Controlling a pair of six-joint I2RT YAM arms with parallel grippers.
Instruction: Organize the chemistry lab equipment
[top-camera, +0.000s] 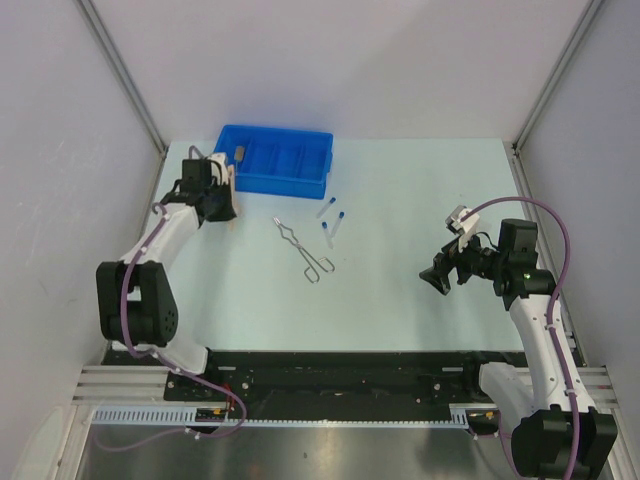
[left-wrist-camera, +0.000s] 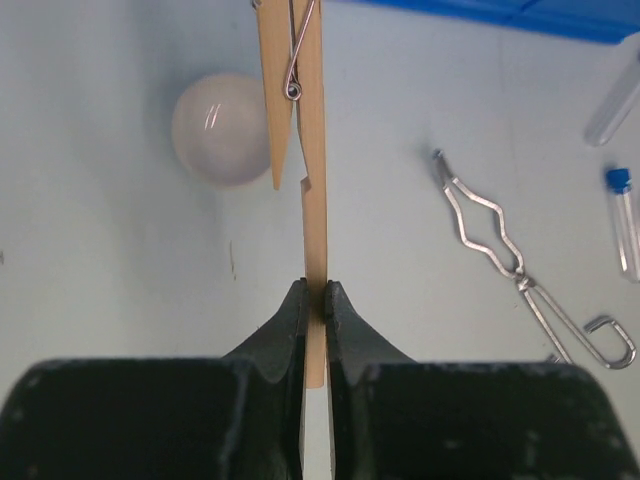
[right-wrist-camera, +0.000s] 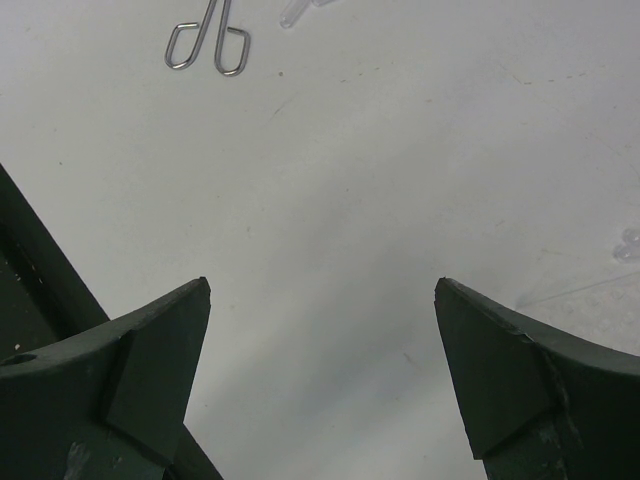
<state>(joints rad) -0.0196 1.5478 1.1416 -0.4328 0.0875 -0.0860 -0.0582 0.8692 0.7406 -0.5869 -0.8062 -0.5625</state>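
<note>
My left gripper (left-wrist-camera: 315, 295) is shut on a tan wooden-handled clamp (left-wrist-camera: 305, 150) and holds it above the table beside the blue bin (top-camera: 275, 160). In the top view this gripper (top-camera: 222, 200) is at the bin's left front corner. A white round dish (left-wrist-camera: 222, 128) lies below, left of the clamp. Silver wire tongs (top-camera: 305, 250) lie mid-table and also show in the left wrist view (left-wrist-camera: 500, 250). Three clear tubes with blue caps (top-camera: 332, 228) lie right of the tongs. My right gripper (top-camera: 440, 275) is open and empty over bare table. The tube rack is out of view.
The blue divided bin stands at the back left and holds a tan item (top-camera: 240, 154) in its left compartment. The tongs' wire loops (right-wrist-camera: 207, 45) show at the top of the right wrist view. Grey walls close in the table on three sides.
</note>
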